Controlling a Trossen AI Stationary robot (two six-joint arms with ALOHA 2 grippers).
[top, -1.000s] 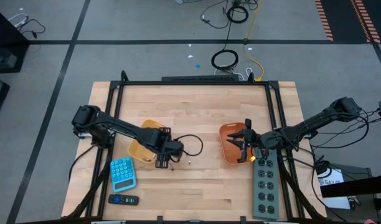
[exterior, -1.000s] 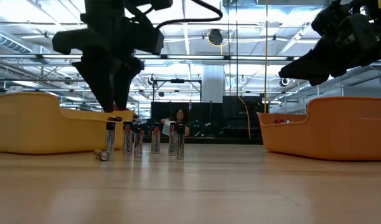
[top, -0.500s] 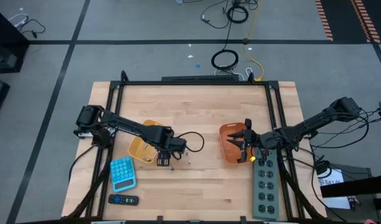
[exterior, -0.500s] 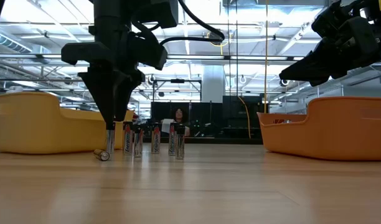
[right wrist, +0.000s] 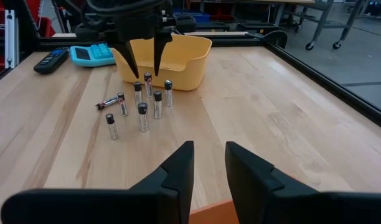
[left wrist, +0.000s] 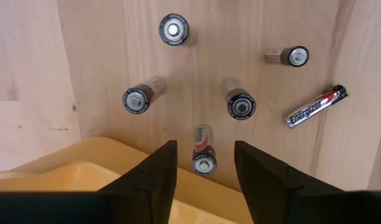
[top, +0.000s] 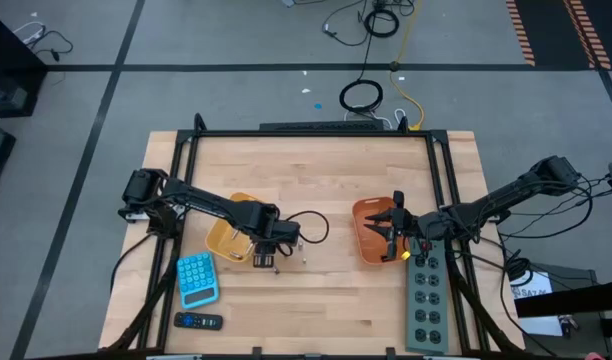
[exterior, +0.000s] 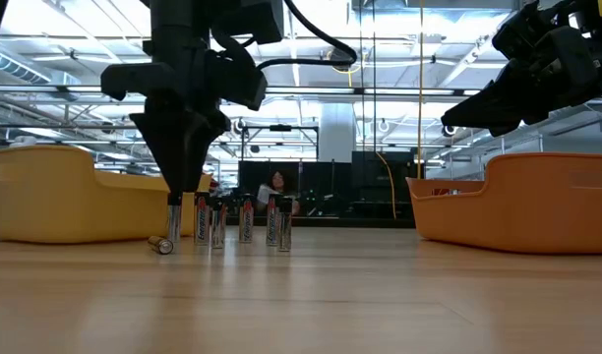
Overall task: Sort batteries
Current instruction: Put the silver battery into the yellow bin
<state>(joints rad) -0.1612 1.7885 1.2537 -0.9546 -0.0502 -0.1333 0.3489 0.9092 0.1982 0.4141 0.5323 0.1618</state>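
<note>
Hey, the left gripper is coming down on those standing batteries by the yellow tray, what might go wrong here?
The left gripper is open astride one upright battery, and other upright batteries stand close by, so a finger could tip a neighbour. The yellow tray sits right beside that battery; a finger might catch its rim. The right gripper waits over the orange tray.

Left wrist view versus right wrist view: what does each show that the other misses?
Only the left wrist view shows the battery tops end-on, with the left gripper open around one standing battery. Only the right wrist view shows the calculator, the remote and the open right gripper. Both show the yellow tray and the lying battery.
</note>
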